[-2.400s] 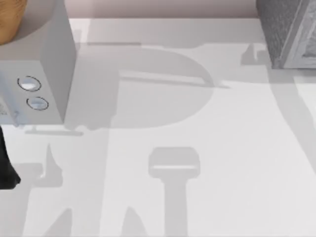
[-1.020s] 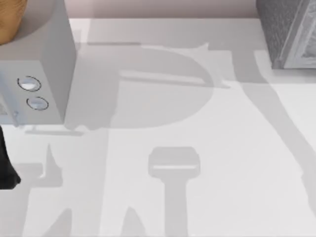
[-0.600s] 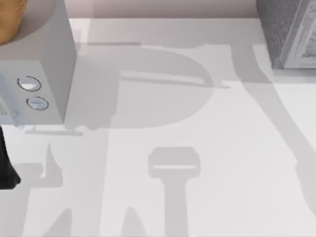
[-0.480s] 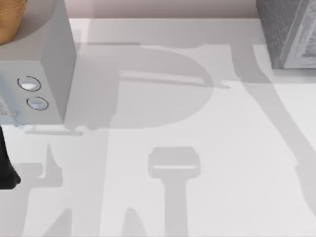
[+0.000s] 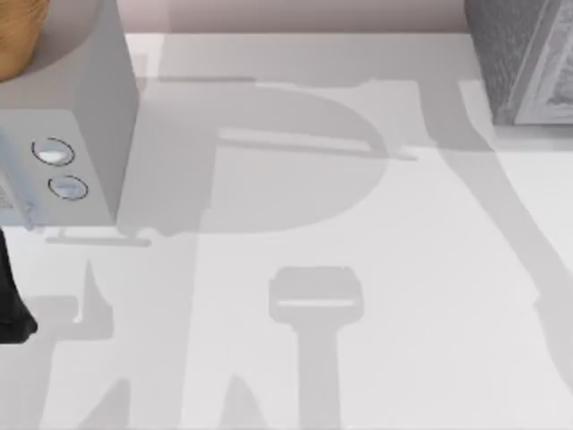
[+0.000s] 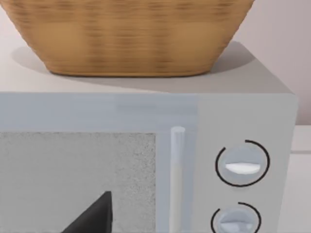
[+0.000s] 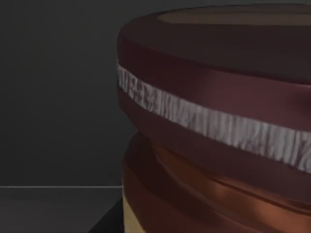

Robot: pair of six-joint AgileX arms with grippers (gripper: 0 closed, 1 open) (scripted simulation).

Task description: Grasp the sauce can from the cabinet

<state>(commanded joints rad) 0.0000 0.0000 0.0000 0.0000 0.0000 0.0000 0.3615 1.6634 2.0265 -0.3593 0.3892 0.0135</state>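
The right wrist camera is sitting very close to the sauce can (image 7: 218,121), which is looming at the right of that frame inside a dark interior; whether the right pincer is open or closed, I cannot tell. I judge the reach as nearly done, with grasp and withdrawal remaining. The cabinet (image 5: 524,58) is occupying the top view's upper right corner, leaving tight room inside. The tabletop (image 5: 295,358) is lying open. The left arm is idling, facing the light grey box (image 6: 243,116).

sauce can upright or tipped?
Upright, as far as shown: in the right wrist view the sauce can has its rimmed top uppermost, against a dark background. Its base is out of frame.
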